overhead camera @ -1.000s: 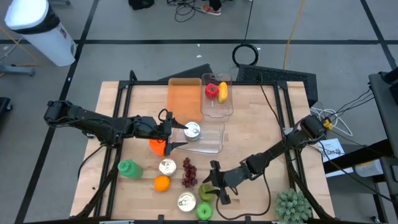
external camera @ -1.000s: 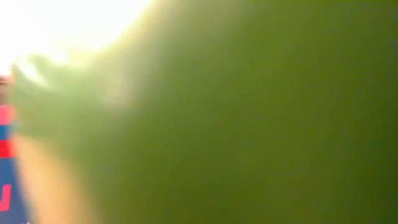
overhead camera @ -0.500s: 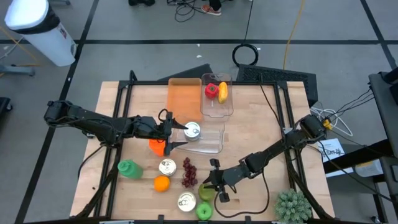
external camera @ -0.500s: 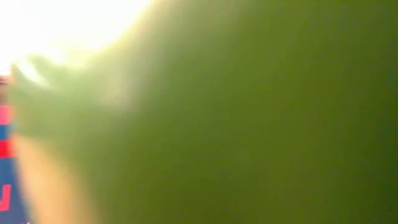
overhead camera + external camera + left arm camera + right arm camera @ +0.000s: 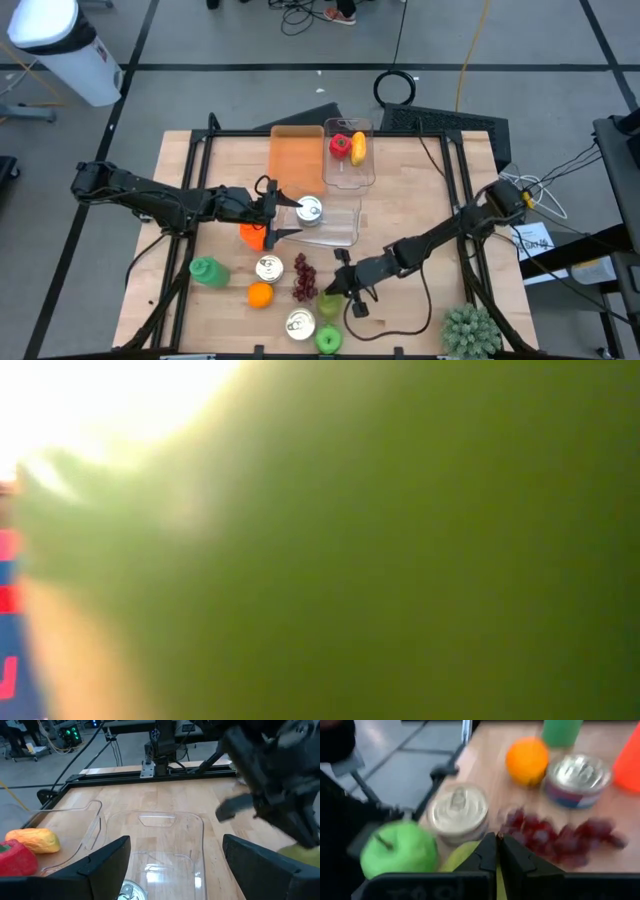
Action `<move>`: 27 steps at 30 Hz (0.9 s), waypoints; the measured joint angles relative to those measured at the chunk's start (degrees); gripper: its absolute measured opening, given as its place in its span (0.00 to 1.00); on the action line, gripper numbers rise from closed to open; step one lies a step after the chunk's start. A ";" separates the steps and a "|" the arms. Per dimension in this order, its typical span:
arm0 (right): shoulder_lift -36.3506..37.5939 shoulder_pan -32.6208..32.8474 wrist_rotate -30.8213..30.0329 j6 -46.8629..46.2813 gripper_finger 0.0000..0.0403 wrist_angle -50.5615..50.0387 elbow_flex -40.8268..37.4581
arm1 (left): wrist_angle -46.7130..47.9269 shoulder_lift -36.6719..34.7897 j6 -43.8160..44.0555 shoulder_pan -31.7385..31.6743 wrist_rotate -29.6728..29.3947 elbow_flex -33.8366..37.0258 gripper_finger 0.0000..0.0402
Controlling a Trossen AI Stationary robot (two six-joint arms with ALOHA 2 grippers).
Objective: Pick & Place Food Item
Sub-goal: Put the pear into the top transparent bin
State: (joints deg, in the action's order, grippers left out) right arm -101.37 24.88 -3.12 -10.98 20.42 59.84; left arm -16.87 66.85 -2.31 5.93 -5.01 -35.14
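moved: right gripper [image 5: 333,293] shifted up-table toward 11 o'clock since a second ago, off the near edge; its arm now runs straighter back to 3 o'clock
right jaws: were apart, now clenched tight; fingertips [image 5: 496,851] meet over the yellow-green fruit [image 5: 461,855]; can't tell if any of it is pinched
task item: yellow-green fruit [image 5: 330,305] on the table at 6 o'clock, just beside the right gripper, between grapes [image 5: 303,279] and green apple [image 5: 327,339]
left gripper: [image 5: 277,212] unchanged, at 9 o'clock of the clear tray [image 5: 345,225]
left jaws: spread wide, released, either side of a can [image 5: 311,210] in the tray
unmoved: orange [image 5: 260,295], two cans [image 5: 268,268] [image 5: 299,323], green bottle [image 5: 205,271]
low view: blocked by a green blur
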 joint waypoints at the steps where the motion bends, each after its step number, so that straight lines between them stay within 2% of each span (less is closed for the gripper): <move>1: 1.07 -0.40 -0.06 0.60 0.01 0.11 0.02 | -0.01 0.00 0.00 0.00 -0.01 0.00 0.82; 8: 13.12 -3.10 -0.29 8.09 0.00 -7.48 -0.29 | -0.07 0.00 0.00 0.00 -0.01 0.00 0.78; 13: 21.44 -7.01 -6.11 13.28 0.00 -13.70 -0.29 | -0.14 0.00 0.00 0.00 -0.01 0.00 0.76; 15: 24.26 -9.54 -6.12 14.88 0.00 -15.01 -0.29 | -0.12 0.00 0.00 0.00 -0.01 0.00 0.75; 21: 30.26 -20.68 -6.07 18.36 0.00 -19.51 -0.27 | -0.12 0.00 0.00 0.00 -0.01 0.00 0.78; 27: 31.42 -35.74 -5.81 17.21 0.00 -23.04 -0.45 | -0.12 0.00 0.00 0.00 -0.01 0.00 0.81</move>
State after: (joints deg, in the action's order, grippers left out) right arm -69.95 -10.85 -8.93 6.23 -2.62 59.38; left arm -16.99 66.85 -2.31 5.93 -5.02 -35.14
